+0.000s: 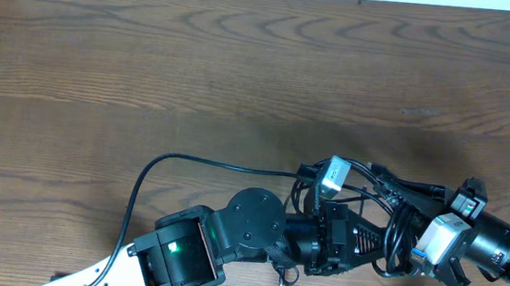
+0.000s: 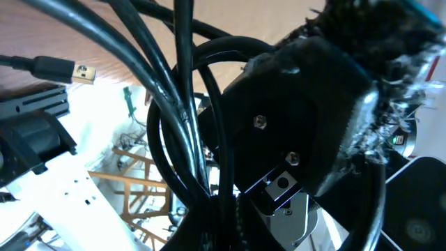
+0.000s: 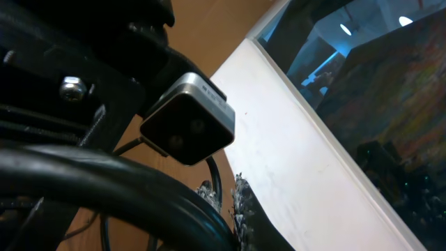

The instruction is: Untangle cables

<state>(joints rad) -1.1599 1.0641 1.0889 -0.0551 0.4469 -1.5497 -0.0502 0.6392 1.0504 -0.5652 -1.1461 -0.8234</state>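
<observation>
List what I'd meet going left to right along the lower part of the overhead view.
green-lit joint of the left arm → round black joint → grey left wrist camera → tangled cables → white right wrist camera → black right arm

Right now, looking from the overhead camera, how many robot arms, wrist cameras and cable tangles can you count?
Robot arms: 2
Wrist cameras: 2
Cable tangle: 1 (I cannot tell how many cords are in it)
Total: 5
</observation>
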